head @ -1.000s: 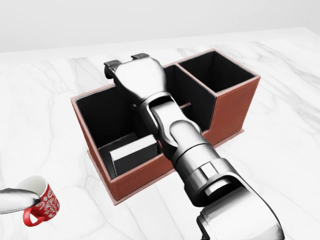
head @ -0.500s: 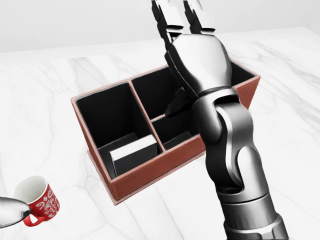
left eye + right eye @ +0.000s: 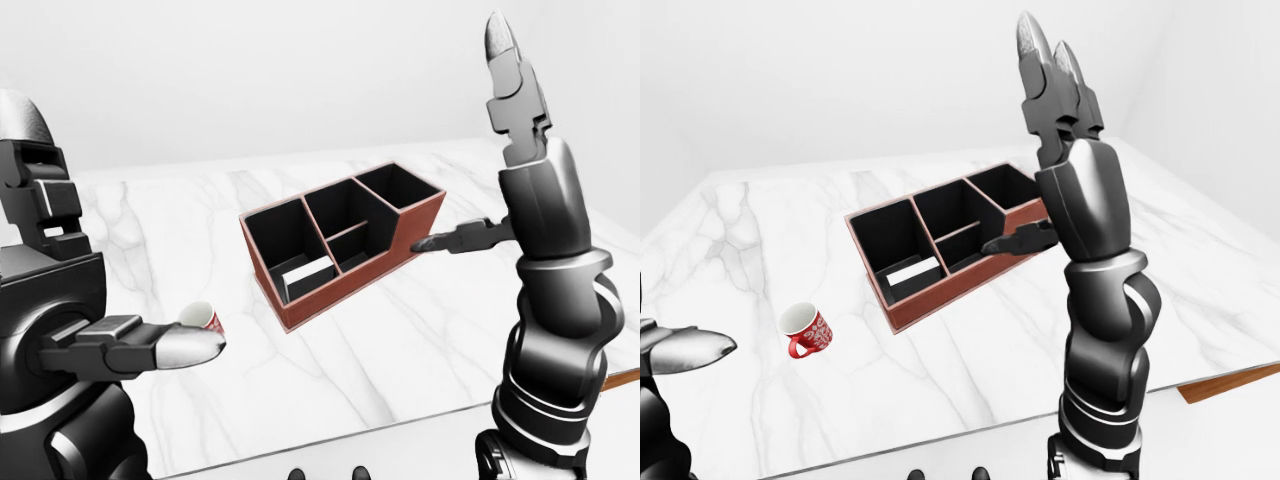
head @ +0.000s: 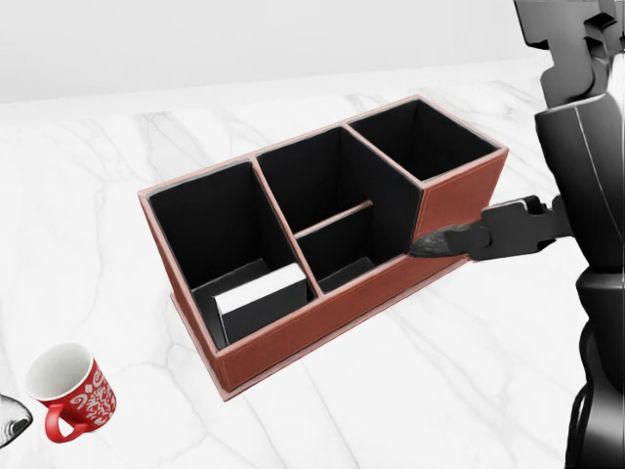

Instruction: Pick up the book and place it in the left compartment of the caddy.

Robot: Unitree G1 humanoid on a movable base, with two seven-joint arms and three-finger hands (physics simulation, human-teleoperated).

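The red-brown caddy (image 4: pixel 312 337) with black compartments stands on the white marble table. In its left compartment lies the book (image 4: pixel 262 291), dark-covered, its white page edge showing. My right hand (image 3: pixel 465 145) is raised to the right of the caddy and is open: its fingers (image 3: pixel 508 60) point straight up and the thumb juts left towards the caddy's right end, holding nothing. In the left-eye view my left hand (image 3: pixel 120 240) is raised at the left edge, open and empty, its thumb pointing right.
A red mug (image 4: pixel 70 391) with a white pattern stands on the marble table (image 4: pixel 469 391), to the lower left of the caddy, close to my left thumb. The table's near edge runs along the bottom of the eye views. A brown wooden edge (image 3: pixel 1230 385) shows at the lower right.
My right hand has risen from over the caddy and swung right, uncovering all its compartments. The book has stayed in the left compartment. My left thumb has slid lower in the head view.
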